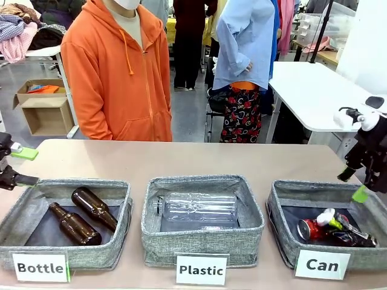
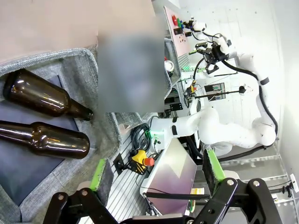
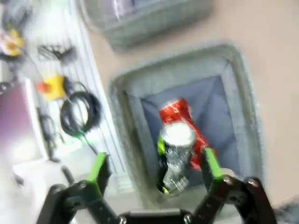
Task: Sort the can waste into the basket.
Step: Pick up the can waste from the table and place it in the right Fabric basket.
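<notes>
1. Nearest row, front view: three grey fabric baskets, each with a white label. The basket (image 1: 284, 205) labelled "Can" is at picture right. Both cans lie inside it: the crushed red can (image 1: 310, 229) touching the slim dark can (image 1: 343, 232), whose silver end points up-left.
2. Right wrist view (motion-blurred): same basket (image 3: 243, 84) from above, red can (image 3: 180, 114) partly under the dark can (image 3: 174, 156), both on the basket floor. Right gripper (image 3: 154, 170) has its green pads spread wide, holding nothing, and neither pad touches a can.
3. Front view: right gripper (image 1: 360, 181) hangs above the far right rim of the Can basket, clear of the contents.
4. Left gripper (image 1: 18, 166) sits at the left edge by the "Bottle" basket (image 1: 18, 217), fingers apart, empty. Left wrist view confirms: left gripper (image 2: 156, 179) is spread, nothing between the pads; two brown bottles (image 2: 44, 119) lie in the basket beside it.
5. Middle: "Plastic" basket (image 1: 202, 232) holds a clear plastic bottle (image 1: 196, 208).
6. Far side: bare tabletop (image 1: 181, 157), no cans on it. A person in an orange hoodie (image 1: 118, 72) stands behind, hands not offered.
7. Judgement: sort looks complete; step in hand is release and clearing away. Next move calls only for lifting the right arm straight up, keeping pads off the rim so the basket is not dragged.
</notes>
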`<state>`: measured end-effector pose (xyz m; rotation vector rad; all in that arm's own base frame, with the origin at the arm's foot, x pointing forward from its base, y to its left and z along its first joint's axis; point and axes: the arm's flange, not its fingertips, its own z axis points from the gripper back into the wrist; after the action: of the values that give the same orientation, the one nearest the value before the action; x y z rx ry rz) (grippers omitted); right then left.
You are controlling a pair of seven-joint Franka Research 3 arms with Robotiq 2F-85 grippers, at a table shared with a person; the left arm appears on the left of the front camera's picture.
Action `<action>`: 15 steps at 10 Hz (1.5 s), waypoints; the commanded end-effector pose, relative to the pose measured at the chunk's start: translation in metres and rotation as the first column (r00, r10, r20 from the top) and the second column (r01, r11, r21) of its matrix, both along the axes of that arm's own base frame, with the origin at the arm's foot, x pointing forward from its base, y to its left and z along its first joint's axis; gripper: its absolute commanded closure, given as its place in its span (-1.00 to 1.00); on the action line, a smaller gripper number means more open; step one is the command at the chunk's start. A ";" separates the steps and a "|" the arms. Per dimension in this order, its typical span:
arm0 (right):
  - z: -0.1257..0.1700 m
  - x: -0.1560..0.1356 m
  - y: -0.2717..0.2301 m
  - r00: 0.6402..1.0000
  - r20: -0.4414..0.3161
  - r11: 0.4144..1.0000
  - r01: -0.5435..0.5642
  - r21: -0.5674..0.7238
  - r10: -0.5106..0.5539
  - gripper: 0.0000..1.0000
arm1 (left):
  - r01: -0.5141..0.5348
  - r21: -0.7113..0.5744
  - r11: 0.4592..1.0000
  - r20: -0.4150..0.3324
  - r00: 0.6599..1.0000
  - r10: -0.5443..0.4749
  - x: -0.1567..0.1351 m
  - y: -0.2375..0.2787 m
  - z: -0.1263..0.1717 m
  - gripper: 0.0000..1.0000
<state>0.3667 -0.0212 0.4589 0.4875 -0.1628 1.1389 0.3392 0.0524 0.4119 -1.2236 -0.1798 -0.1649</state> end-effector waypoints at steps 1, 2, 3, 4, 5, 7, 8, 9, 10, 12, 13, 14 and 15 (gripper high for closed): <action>0.011 0.007 -0.013 0.922 -0.201 0.891 0.375 0.254 -0.331 -1.00 | -0.005 -0.012 1.000 0.004 1.000 0.005 0.000 -0.003 0.001 -1.00; 0.010 0.008 -0.018 0.846 -0.293 0.816 0.519 0.256 -0.446 -1.00 | -0.005 -0.012 1.000 0.004 1.000 0.005 0.000 -0.003 0.001 -1.00; 0.008 0.005 -0.024 0.762 -0.381 0.738 0.629 0.244 -0.523 -1.00 | -0.005 -0.012 1.000 0.004 1.000 0.005 0.000 -0.003 0.001 -1.00; 0.007 0.001 -0.031 0.717 -0.463 0.688 0.674 0.270 -0.521 -1.00 | -0.005 -0.012 1.000 0.004 1.000 0.005 0.000 -0.003 0.001 -1.00; 0.002 0.003 -0.039 0.630 -0.582 0.569 0.758 0.318 -0.514 -1.00 | -0.005 -0.012 1.000 0.004 1.000 0.005 0.000 -0.003 0.001 -1.00; -0.012 0.012 -0.036 0.612 -0.644 0.512 0.775 0.371 -0.459 -1.00 | -0.005 -0.012 1.000 0.004 1.000 0.005 0.000 -0.003 0.001 -1.00; -0.016 0.016 -0.034 0.538 -0.692 0.468 0.825 0.316 -0.481 -1.00 | -0.005 -0.012 1.000 0.004 1.000 0.005 0.000 -0.003 0.001 -1.00; -0.020 0.015 -0.034 0.499 -0.709 0.429 0.853 0.298 -0.499 -1.00 | -0.005 -0.012 1.000 0.004 1.000 0.005 0.000 -0.003 0.001 -1.00; -0.022 0.020 -0.032 0.504 -0.679 0.428 0.853 0.298 -0.533 -1.00 | -0.005 -0.012 1.000 0.004 1.000 0.005 0.000 -0.003 0.001 -1.00; -0.021 0.015 -0.042 0.552 -0.690 0.487 0.812 0.320 -0.468 -1.00 | -0.005 -0.012 1.000 0.004 1.000 0.005 0.000 -0.003 0.001 -1.00; -0.021 0.015 -0.042 0.552 -0.690 0.487 0.812 0.320 -0.468 -1.00 | -0.005 -0.012 1.000 0.004 1.000 0.005 0.000 -0.003 0.001 -1.00; -0.021 0.015 -0.042 0.552 -0.690 0.487 0.812 0.320 -0.468 -1.00 | -0.005 -0.012 1.000 0.004 1.000 0.005 0.000 -0.003 0.001 -1.00; -0.021 0.015 -0.042 0.552 -0.690 0.487 0.812 0.320 -0.468 -1.00 | -0.005 -0.012 1.000 0.004 1.000 0.005 0.000 -0.003 0.001 -1.00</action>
<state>0.3820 -0.0608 0.4346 1.1990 -0.2274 0.0537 0.3392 0.0524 0.4119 -1.2237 -0.1798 -0.1649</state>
